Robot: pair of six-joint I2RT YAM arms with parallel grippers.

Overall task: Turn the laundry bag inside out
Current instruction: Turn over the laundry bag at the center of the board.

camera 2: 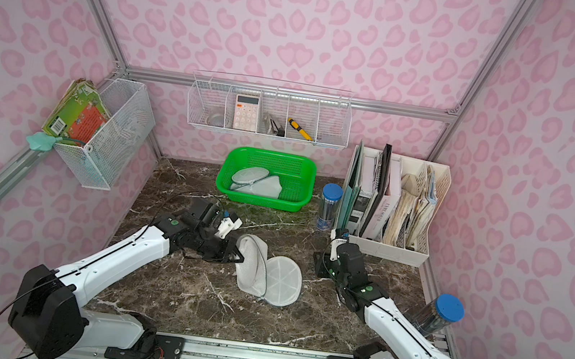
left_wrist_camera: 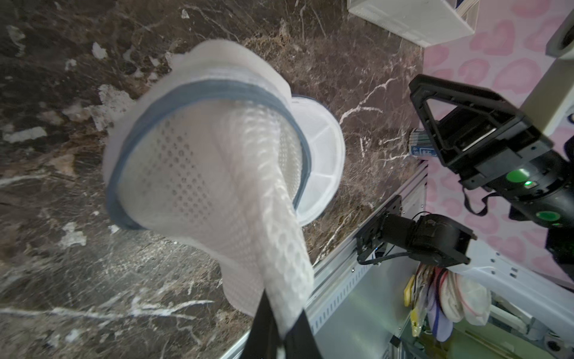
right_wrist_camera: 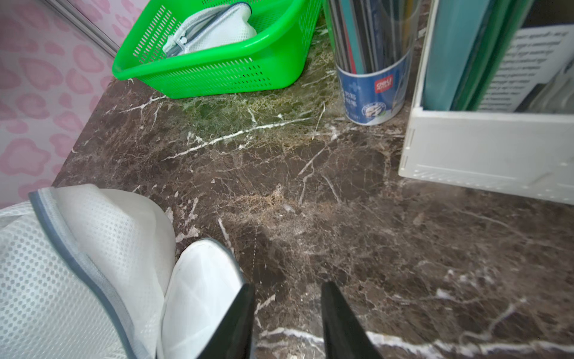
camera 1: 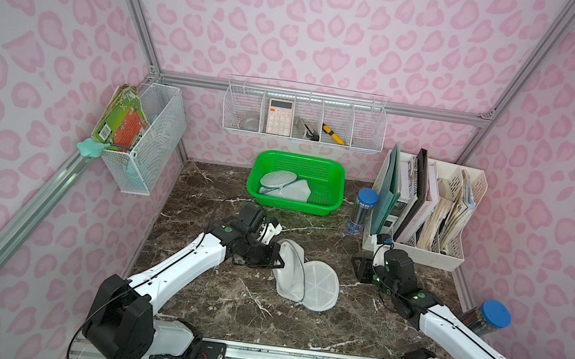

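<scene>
Two mesh bags are in view; the one being worked is the laundry bag, which lies near the middle of the marble table, between the two arms. It is white mesh with a grey-bound rim and a flat round end panel crossed by spoke-like seams; the panel rests on the table, and the mesh wall rises from it on the side toward the left arm. The left gripper is clamped on a fold of this mesh: in the left wrist view the fold runs from inside the grey ring up into the closed fingers. The right gripper stands beside the round panel with its jaws apart and only bare marble between them.

Containers:
- The green basket at the back of the table holds a second mesh bag with a zip.
- The wire rack on the back wall holds a calculator, a yellow knife and, between them, a small metal item too unclear to name.
- The wire basket on the left wall holds booklets.
- The white file holder at the right holds folders and papers.
- A clear tube with a blue lid stands just beside it, holding pens.
</scene>
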